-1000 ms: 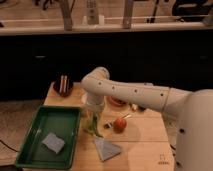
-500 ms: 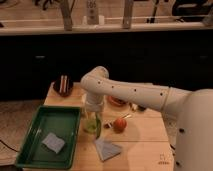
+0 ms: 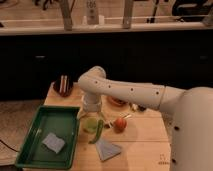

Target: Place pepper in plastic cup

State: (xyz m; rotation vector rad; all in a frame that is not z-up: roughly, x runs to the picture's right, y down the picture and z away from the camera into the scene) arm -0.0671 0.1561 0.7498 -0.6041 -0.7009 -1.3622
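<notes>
Pepper [image 3: 98, 131] now lies more slanted than a second back; the arm has barely shifted. Gripper [image 3: 91, 109] hangs at 12 o'clock over plastic cup [image 3: 89, 125], fingers spread and empty. Pepper runs down the cup's 4 o'clock side, seemingly outside and leaning on the wall, low tip toward grey cloth [image 3: 108, 149]. Orange fruit [image 3: 120, 124] at 3 o'clock, green tray [image 3: 37, 125] at 9. Task looks unfinished.
</notes>
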